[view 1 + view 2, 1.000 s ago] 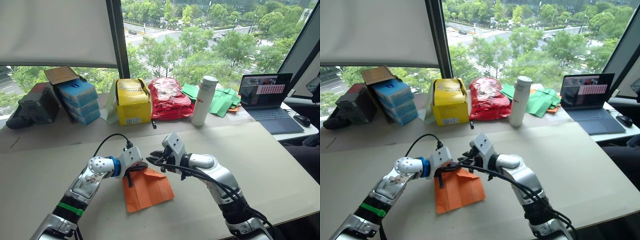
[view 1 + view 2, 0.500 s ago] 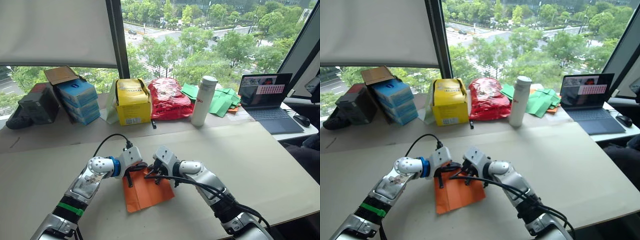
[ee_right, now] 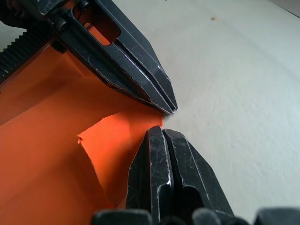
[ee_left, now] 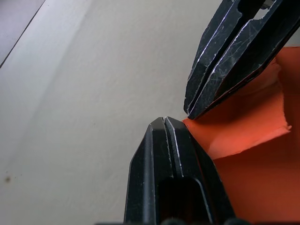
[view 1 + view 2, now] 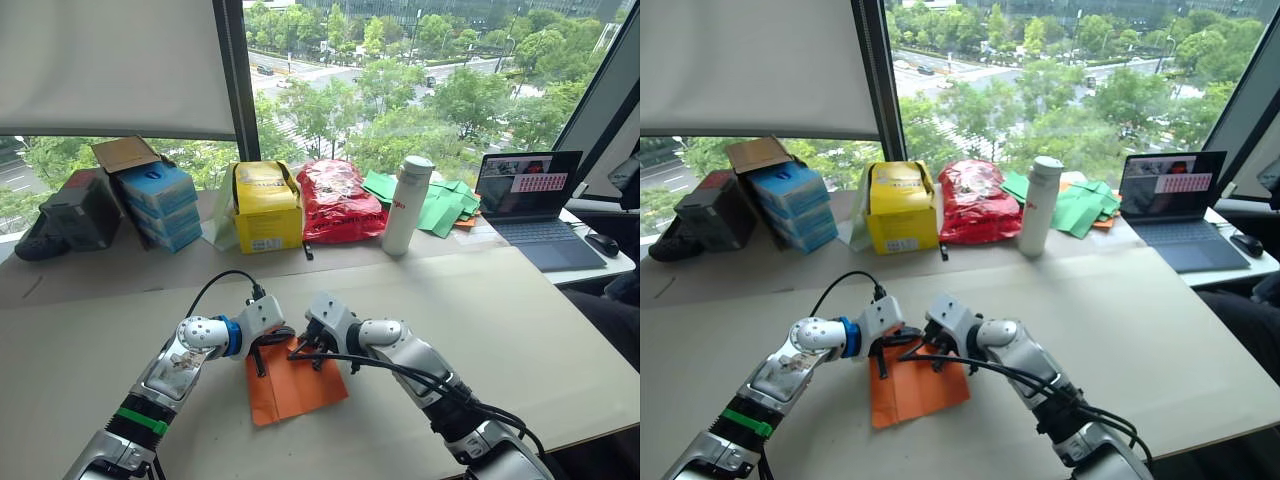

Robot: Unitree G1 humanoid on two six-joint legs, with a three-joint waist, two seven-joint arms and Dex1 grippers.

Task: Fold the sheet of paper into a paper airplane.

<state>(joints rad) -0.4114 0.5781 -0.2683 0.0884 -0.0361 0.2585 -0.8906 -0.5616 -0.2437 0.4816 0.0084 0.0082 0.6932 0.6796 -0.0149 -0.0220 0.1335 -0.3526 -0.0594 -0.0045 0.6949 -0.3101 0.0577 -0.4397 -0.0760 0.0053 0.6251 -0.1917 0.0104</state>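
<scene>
The sheet of paper (image 5: 297, 383) lies flat on the table, bright orange and partly folded, with a raised flap (image 3: 110, 136) near its far corner. My left gripper (image 5: 281, 342) comes in from the left and my right gripper (image 5: 298, 350) from the right. Both are shut, and their tips nearly touch each other at that far corner. In the left wrist view the left gripper (image 4: 164, 121) sits just off the paper's corner (image 4: 225, 136), and the right gripper (image 4: 190, 112) bears on its edge. No paper shows between either pair of fingers.
Along the window side stand blue boxes (image 5: 155, 200), a black box (image 5: 70, 215), a yellow box (image 5: 265, 205), a red plastic bag (image 5: 338, 198), a white bottle (image 5: 405, 205), green papers (image 5: 440, 200) and a laptop (image 5: 530, 205). Bare tabletop (image 5: 520, 320) stretches to the right.
My right gripper came straight down to the paper's far corner, meeting the left gripper's tips. The left gripper has stayed put. The camera view has shifted slightly.
</scene>
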